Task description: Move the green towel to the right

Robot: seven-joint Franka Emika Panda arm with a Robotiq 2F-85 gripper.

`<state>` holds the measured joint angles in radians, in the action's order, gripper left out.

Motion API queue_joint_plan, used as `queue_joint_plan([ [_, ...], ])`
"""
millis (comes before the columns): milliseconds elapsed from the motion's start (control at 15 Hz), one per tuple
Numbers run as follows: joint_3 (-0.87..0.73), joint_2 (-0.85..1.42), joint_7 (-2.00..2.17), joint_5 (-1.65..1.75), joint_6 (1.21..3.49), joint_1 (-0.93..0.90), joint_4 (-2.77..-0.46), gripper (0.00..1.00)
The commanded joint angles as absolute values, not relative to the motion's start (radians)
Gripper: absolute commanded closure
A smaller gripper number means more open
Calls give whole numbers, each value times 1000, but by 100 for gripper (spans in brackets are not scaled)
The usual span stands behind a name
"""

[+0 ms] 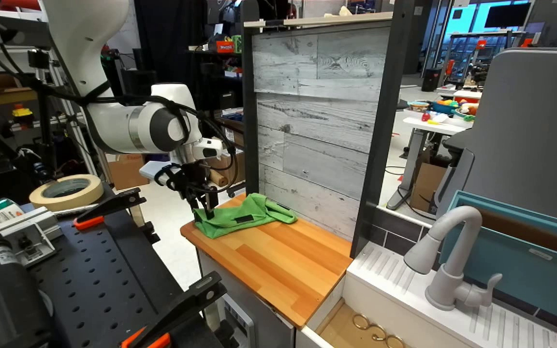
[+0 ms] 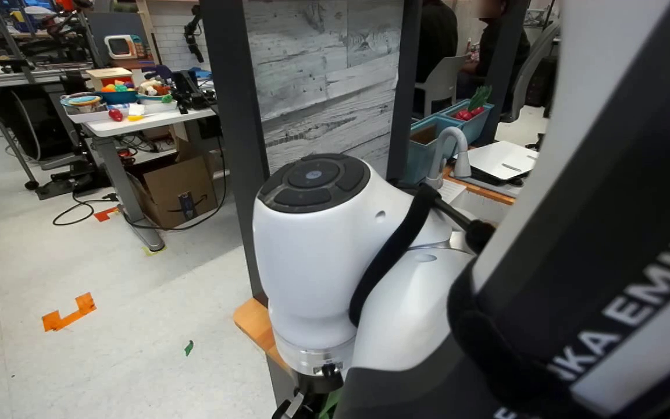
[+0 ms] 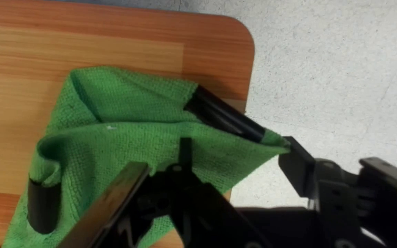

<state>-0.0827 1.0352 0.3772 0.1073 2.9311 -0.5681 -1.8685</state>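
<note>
The green towel [image 1: 259,210] lies crumpled at the far left end of the wooden countertop [image 1: 283,261], with black patches on it. In the wrist view the towel [image 3: 126,155] reaches past the counter edge, with one pointed corner over the floor. My gripper [image 1: 203,211] is low at that end of the towel. In the wrist view the gripper [image 3: 240,160] is open, its fingers well apart. The towel lies below and between them, and its corner meets the right fingertip; I cannot tell if they touch. In an exterior view only a sliver of towel [image 2: 329,403] shows behind the arm.
A grey wood-plank wall panel [image 1: 317,116] stands along the counter's back. A sink with a grey faucet [image 1: 457,256] and a teal bin [image 1: 515,256] are at the right. A black perforated cart [image 1: 99,275] with clamps and a tape roll [image 1: 65,192] stands in front.
</note>
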Motion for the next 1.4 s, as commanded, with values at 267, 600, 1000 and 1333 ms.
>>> queue_joint_plan([
  [267, -88, 1031, 346, 89, 2971, -575, -1874, 96],
  [600, -130, 954, 355, 88, 3049, -614, -1974, 98],
  [1000, -283, 776, 375, 57, 3108, -739, -2187, 98],
  [1333, -486, 644, 375, 10, 3183, -863, -2357, 98],
])
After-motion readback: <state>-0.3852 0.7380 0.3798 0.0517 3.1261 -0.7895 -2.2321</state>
